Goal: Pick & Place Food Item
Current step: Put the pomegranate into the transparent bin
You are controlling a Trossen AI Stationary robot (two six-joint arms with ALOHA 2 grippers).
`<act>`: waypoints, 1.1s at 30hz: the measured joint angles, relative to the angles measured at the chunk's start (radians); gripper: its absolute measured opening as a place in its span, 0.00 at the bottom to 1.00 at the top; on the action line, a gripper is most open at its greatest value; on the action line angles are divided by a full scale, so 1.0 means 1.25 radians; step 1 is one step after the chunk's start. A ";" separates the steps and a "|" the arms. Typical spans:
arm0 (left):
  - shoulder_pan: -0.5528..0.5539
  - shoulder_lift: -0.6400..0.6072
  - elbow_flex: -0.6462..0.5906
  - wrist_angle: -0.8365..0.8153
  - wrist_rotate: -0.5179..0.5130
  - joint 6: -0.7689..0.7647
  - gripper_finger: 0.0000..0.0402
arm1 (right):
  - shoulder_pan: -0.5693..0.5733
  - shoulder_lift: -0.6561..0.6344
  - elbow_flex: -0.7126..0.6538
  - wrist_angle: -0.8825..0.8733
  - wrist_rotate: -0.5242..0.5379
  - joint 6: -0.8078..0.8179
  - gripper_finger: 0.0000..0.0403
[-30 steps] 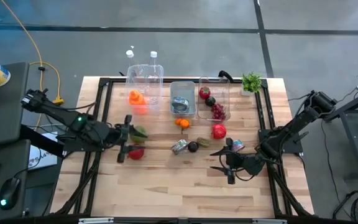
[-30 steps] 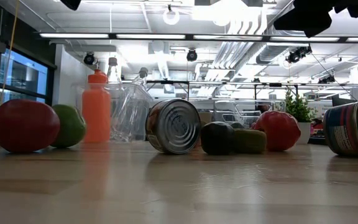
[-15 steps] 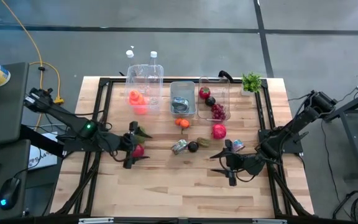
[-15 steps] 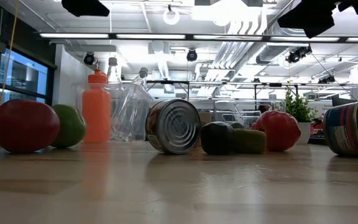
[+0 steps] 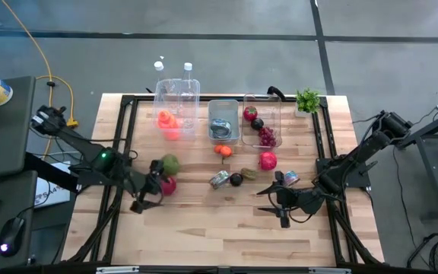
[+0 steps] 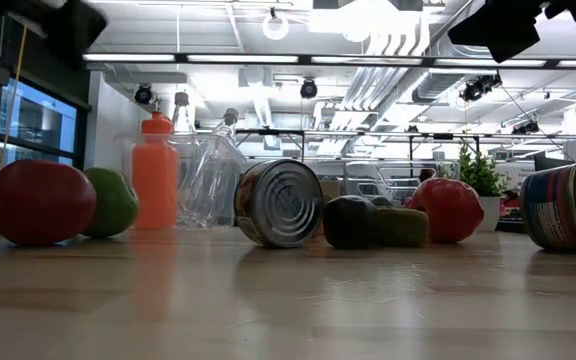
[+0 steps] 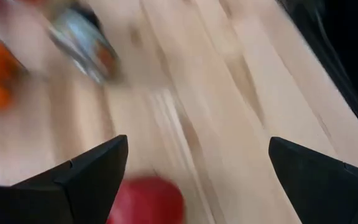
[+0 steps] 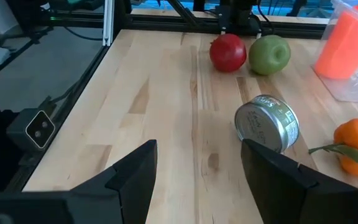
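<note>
A red apple (image 5: 167, 184) and a green apple (image 5: 171, 164) rest side by side on the left half of the table; both also show in the low view, the red apple (image 6: 38, 200) and the green apple (image 6: 114, 200). My left gripper (image 5: 147, 190) is open just to the left of the red apple, above the table. In the left wrist view the red apple (image 7: 146, 199) lies between the wide-open fingers of my left gripper (image 7: 197, 143), untouched. My right gripper (image 5: 271, 204) hangs open over the right half of the table; in its own wrist view my right gripper (image 8: 199, 144) is open and looks toward both apples.
Mid-table lie a tin (image 5: 219, 180), a dark avocado (image 5: 236, 180), an orange (image 5: 223, 151), a red fruit (image 5: 268, 160) and a labelled can (image 5: 290, 179). Along the far edge stand an orange bottle (image 5: 166, 122), clear bottles (image 5: 179, 95), two clear bins (image 5: 262, 133) and a small plant (image 5: 307, 99).
My left gripper has swung from over the two apples toward the table's near-left, turning as it went, and now sits beside the red apple; it has opened wide. The apples have not moved.
</note>
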 joint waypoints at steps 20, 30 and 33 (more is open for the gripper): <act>-0.136 0.138 -0.016 -0.078 -0.147 -0.241 0.94 | 0.000 0.000 0.000 0.000 0.002 -0.015 0.55; -0.113 0.183 -0.016 -0.081 -0.169 -0.449 0.94 | 0.000 0.000 0.000 0.000 0.002 -0.015 0.55; -0.113 0.181 -0.015 -0.081 -0.193 -0.449 0.94 | 0.000 0.000 0.000 0.000 0.002 -0.015 0.55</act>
